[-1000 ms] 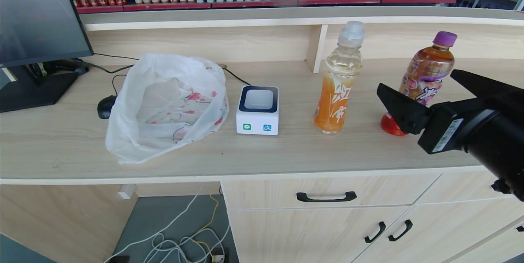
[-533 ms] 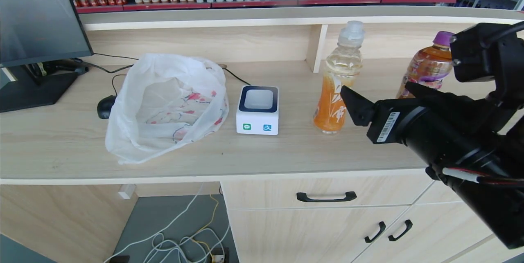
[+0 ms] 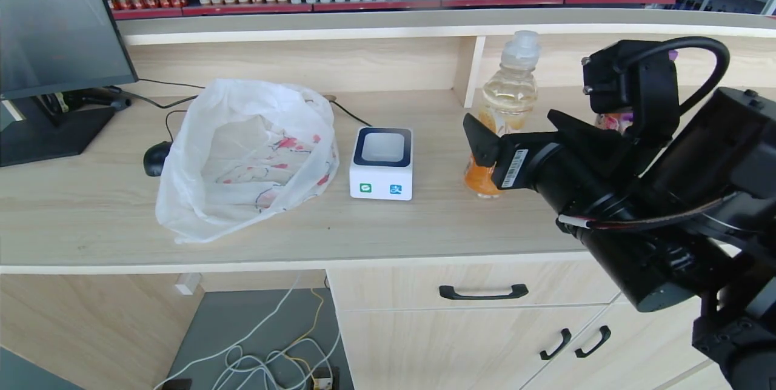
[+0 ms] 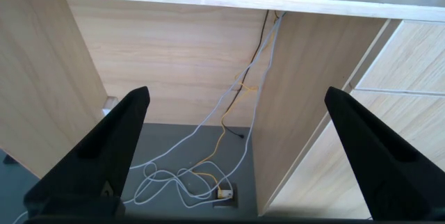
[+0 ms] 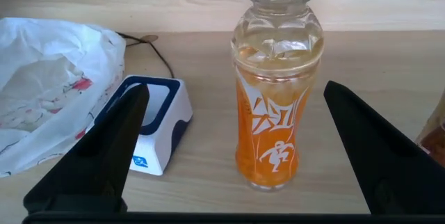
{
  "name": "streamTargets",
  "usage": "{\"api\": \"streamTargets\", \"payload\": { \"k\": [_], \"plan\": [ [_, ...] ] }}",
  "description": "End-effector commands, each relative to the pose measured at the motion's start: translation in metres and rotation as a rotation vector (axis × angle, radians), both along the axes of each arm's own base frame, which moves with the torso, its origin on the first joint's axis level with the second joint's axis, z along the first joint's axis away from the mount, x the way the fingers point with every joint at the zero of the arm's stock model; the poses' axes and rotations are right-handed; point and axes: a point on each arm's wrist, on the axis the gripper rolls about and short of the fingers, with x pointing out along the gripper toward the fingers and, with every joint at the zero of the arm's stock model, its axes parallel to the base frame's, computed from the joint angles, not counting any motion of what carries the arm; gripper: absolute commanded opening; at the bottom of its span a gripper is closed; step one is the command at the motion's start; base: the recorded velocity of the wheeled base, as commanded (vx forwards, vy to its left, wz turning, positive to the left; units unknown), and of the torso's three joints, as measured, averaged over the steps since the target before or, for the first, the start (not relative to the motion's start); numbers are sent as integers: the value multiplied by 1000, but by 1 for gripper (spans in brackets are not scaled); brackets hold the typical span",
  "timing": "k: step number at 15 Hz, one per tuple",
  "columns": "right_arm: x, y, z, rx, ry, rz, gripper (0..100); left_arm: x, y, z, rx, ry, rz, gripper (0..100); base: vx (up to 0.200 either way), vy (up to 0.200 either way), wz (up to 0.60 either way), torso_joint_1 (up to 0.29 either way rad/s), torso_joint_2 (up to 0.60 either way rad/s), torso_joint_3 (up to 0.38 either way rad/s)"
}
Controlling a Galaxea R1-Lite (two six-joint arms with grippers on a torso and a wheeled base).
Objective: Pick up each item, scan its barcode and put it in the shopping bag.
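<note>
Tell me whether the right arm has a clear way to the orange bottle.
Probably yes: the right arm points its open jaws at the orange bottle, spread wider than it, with nothing between.

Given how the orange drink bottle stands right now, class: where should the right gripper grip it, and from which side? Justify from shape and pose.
Probably the labelled midsection of the orange drink bottle, below its bulging shoulder, coming level from the front of the counter. It stands upright, and the open right gripper faces it, one finger to each side.

bright even light, soft shadows, sharp
</note>
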Motion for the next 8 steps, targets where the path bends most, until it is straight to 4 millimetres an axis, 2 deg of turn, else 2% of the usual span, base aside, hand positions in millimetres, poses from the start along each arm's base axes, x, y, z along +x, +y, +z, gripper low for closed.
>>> {"api": "streamTargets", "payload": {
  "k": [1,8],
  "plan": [
    [15,7,-17,-40,10,-19,100,0,0,0,0,0,1,100,0,0,0,0,0,0],
    [34,-10,-20,-70,-10,-45,100,0,0,0,0,0,1,100,0,0,0,0,0,0]
  ]
}}
